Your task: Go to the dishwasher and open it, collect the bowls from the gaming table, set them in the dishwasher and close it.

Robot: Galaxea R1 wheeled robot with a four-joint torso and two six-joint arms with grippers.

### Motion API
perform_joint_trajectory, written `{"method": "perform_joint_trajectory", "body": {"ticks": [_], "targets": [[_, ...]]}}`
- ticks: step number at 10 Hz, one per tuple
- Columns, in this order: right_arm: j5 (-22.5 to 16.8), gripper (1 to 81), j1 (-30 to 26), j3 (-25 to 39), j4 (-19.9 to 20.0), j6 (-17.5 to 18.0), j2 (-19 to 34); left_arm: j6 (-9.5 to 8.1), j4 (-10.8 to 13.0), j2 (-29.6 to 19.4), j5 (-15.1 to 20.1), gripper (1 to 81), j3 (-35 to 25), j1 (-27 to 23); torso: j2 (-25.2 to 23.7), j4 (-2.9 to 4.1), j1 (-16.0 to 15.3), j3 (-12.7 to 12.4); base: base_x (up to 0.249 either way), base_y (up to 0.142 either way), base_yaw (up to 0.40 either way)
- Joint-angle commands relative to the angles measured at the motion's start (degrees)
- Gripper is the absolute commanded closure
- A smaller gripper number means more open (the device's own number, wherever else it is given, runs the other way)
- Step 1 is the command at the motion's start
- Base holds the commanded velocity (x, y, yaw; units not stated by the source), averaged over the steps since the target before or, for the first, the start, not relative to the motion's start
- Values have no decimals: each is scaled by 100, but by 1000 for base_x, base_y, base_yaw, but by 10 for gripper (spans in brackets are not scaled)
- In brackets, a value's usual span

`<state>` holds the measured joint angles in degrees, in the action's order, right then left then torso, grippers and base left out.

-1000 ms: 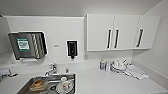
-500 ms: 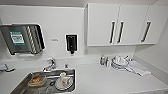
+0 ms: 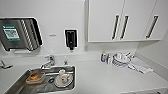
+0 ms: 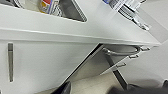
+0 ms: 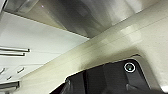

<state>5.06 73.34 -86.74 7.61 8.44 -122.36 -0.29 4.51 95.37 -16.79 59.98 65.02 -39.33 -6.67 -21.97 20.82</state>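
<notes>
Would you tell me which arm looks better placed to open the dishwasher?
Probably the right: its wrist view shows what looks like the dishwasher, brushed steel, close by. The left wrist view faces white cabinet doors under the sink.

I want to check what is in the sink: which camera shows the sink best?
The head view: it looks down into the sink, with a plate and a container inside. The left wrist view catches its edge from above the counter. The right wrist view faces cabinet fronts.
</notes>
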Motion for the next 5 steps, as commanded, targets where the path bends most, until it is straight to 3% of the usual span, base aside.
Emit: {"method": "perform_joint_trajectory", "body": {"ticks": [1, 2, 4, 5], "targets": [[-242, 10, -464, 167, 57, 167, 270, -85, 137, -543, 1132, 10, -565, -1030, -557, 0, -361, -2, 0, 0, 0], [-251, 10, -491, 167, 57, 176, 253, -85, 199, -606, 1362, 10, -794, -1180, -724, 0, -465, 7, 0, 0, 0], [-251, 10, -535, 149, 57, 273, 244, -76, 252, -483, 1468, 10, -1076, -1207, -1146, 0, -732, 9, 0, 0, 0], [-260, 10, -570, 149, 57, 334, 262, -76, 252, -421, 1520, 10, -1093, -1224, -1347, 0, -859, 195, 0, 0, 0]]}}
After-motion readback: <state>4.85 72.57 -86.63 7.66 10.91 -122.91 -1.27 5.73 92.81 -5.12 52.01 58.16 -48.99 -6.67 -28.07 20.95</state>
